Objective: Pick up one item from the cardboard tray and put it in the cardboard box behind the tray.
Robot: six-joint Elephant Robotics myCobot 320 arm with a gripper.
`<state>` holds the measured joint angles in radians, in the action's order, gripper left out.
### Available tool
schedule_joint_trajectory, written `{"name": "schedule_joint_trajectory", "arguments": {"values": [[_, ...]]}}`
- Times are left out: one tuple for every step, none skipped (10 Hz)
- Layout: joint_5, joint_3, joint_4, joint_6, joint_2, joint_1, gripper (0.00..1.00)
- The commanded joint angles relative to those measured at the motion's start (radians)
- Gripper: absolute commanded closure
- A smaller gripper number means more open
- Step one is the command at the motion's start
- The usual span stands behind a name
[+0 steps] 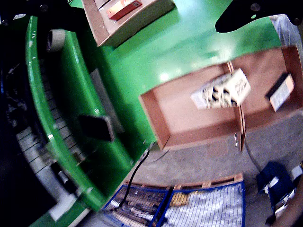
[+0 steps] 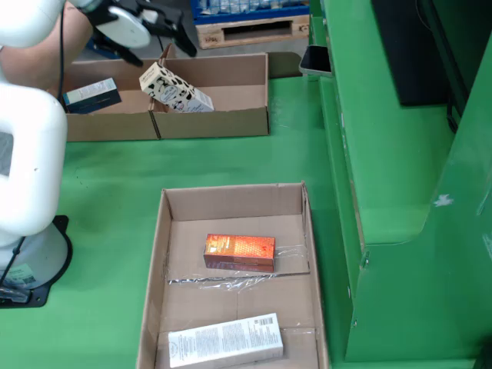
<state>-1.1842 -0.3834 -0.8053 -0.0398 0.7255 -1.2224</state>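
Observation:
In the view from the side, the cardboard tray in front holds an orange box and a white box. Behind it stands the two-part cardboard box. A white carton with dark patches leans tilted in its right part, and a blue box lies in its left part. My gripper hovers just above the carton's upper end, open, its black fingers spread and holding nothing. The view that rides on the gripper looks down on the same carton, blurred, with a dark finger at each side of the top edge.
A green machine frame runs along the right of the side view, with a phone on its ledge. The arm's white base stands left of the tray. A wooden pallet sits behind the box.

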Motion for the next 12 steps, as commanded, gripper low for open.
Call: {"name": "schedule_joint_trajectory", "arguments": {"values": [[-0.146, -0.751, -0.227, -0.07, 0.087, 0.438, 0.0], [-0.185, -0.759, -0.227, -0.09, 0.096, 0.53, 0.0], [-0.185, -0.759, -0.227, -0.09, 0.096, 0.53, 0.0], [-0.185, -0.759, -0.227, -0.09, 0.096, 0.53, 0.0], [-0.205, -0.744, -0.219, -0.108, 0.087, 0.597, 0.0], [-0.285, -0.692, -0.154, -0.166, 0.086, 0.844, 0.0], [-0.285, -0.692, -0.154, -0.166, 0.086, 0.844, 0.0], [-0.325, -0.691, -0.131, -0.195, 0.105, 0.94, 0.0], [-0.325, -0.691, -0.131, -0.195, 0.105, 0.94, 0.0], [-0.395, -0.701, -0.091, -0.243, 0.141, 1.093, 0.0], [-0.395, -0.701, -0.091, -0.243, 0.141, 1.093, 0.0], [-0.395, -0.701, -0.091, -0.243, 0.141, 1.093, 0.0]]}}
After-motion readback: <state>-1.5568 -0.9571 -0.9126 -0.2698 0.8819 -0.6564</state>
